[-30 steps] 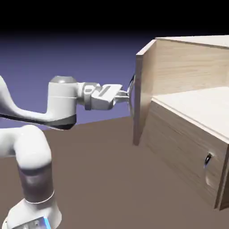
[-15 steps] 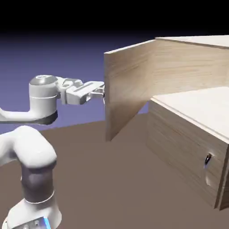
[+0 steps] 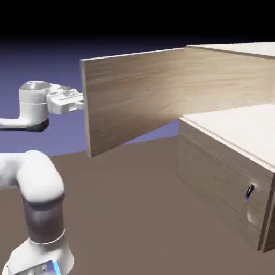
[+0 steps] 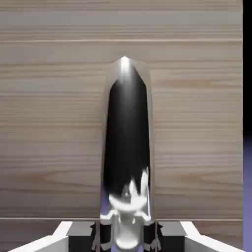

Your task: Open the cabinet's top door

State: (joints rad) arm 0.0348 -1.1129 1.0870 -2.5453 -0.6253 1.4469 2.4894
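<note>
The cabinet (image 3: 225,177) stands at the exterior view's right, with a pale cream inside shelf showing. Its top door (image 3: 139,91), a wood-grain panel, is swung far out to the left, its inner face toward the camera. My gripper (image 3: 80,102) reaches the door's free edge from the far side, and the panel hides its fingertips. In the hand view the top door (image 4: 49,123) fills the picture. The silver bar handle (image 4: 127,138) runs up from between my gripper's (image 4: 126,231) fingers, which are shut on it.
The lower panel carries a small dark handle (image 3: 250,192) at the exterior view's right. The arm's white base (image 3: 37,215) rises at the lower left. Brown table surface (image 3: 139,215) lies between the base and the cabinet.
The top door has swung much further open, its free edge moving to the exterior view's left. My gripper moved left with it, still shut on the handle.
</note>
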